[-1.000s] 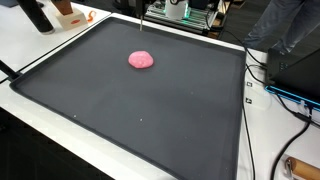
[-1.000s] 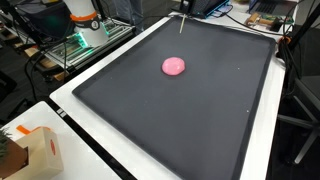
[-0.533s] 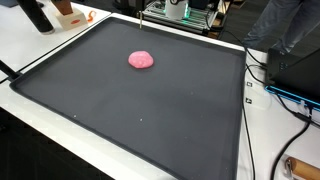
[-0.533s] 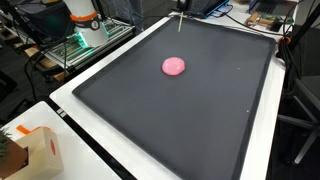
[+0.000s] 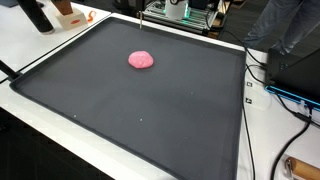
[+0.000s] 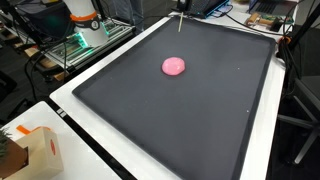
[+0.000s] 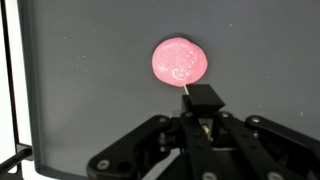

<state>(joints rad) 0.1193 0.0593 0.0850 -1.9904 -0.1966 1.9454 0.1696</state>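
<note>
A pink lump [image 5: 141,60] lies on a large dark mat [image 5: 150,120], toward its far side. It also shows in the other exterior view [image 6: 174,67], and in the wrist view [image 7: 178,62] it is just ahead of the fingers. My gripper [image 7: 203,108] is shut on a thin yellowish stick [image 7: 187,91] that points toward the lump. In both exterior views only the stick shows [image 5: 141,24] [image 6: 180,23], hanging over the mat's far edge. The gripper body is cut off by the top of those frames.
The mat [image 6: 200,115] lies on a white table [image 6: 70,110]. A cardboard box [image 6: 35,150] stands at one corner. An equipment rack [image 6: 75,45] and cables [image 5: 285,95] lie beyond the table's edges.
The stick has shifted very slightly upward over the mat's far edge. The pink lump has not moved.
</note>
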